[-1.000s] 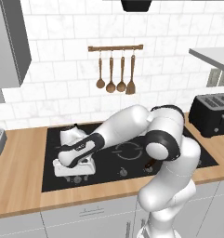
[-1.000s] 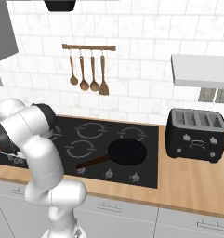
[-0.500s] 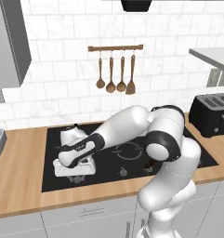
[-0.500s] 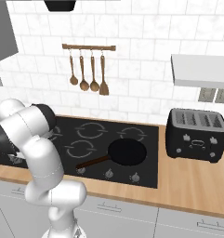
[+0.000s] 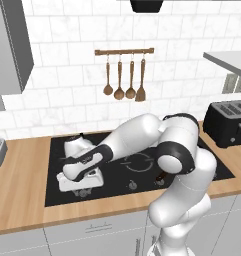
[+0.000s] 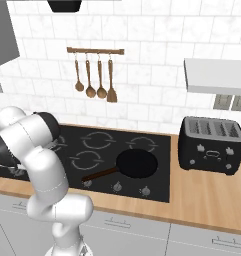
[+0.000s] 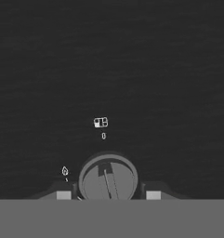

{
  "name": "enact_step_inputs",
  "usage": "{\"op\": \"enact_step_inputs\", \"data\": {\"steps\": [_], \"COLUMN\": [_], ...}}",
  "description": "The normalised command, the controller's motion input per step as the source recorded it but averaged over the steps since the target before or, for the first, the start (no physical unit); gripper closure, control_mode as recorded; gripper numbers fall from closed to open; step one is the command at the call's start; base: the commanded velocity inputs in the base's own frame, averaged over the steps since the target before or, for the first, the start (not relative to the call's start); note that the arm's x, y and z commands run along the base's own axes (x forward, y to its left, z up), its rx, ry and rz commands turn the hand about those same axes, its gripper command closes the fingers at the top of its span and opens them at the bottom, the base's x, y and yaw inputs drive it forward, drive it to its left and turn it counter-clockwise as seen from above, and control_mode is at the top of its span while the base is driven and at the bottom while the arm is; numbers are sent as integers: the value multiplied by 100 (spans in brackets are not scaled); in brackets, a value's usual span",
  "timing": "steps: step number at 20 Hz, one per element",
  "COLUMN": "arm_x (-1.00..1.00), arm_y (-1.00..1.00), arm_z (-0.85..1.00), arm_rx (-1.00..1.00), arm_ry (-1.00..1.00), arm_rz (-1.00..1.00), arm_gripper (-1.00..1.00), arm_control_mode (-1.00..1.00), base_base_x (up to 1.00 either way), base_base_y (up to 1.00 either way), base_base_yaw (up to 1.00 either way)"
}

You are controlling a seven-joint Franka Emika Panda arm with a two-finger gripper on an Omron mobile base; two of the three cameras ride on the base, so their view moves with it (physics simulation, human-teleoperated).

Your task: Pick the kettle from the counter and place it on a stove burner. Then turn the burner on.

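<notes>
The silver-grey kettle [image 5: 74,145] with its black top knob stands on the back left of the black cooktop [image 5: 56,196], partly behind my forearm. The burner marking under it is hidden. My gripper [image 5: 82,191] is lowered at the cooktop's front left edge. In the hand view, my gripper [image 7: 108,195] is open and its two tips straddle a round grey stove knob [image 7: 108,179] with a raised bar. Whether the tips touch the knob I cannot tell. Small white markings [image 7: 101,122] sit on the glass beyond the knob.
A black frying pan [image 6: 137,163] lies on the front right burner, handle toward the front left. A black toaster [image 6: 210,145] stands on the wooden counter [image 6: 202,195] at the right. Further knobs [image 6: 116,187] line the cooktop's front. Wooden utensils [image 5: 124,80] hang on the wall.
</notes>
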Motion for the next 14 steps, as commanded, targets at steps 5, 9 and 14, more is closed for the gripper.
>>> {"op": "enact_step_inputs", "data": {"steps": [5,9,14], "arm_x": [-22,-19,-14], "arm_y": [0,0,-1], "arm_z": [0,-1,-2], "arm_rx": [0,0,0], "arm_ry": [0,0,0], "arm_rz": [24,23,23], "arm_gripper": [100,100,100], "arm_control_mode": [-100,-100,-100], "base_base_x": [0,0,0], "base_base_y": [0,0,0], "base_base_yaw": [0,0,0]}}
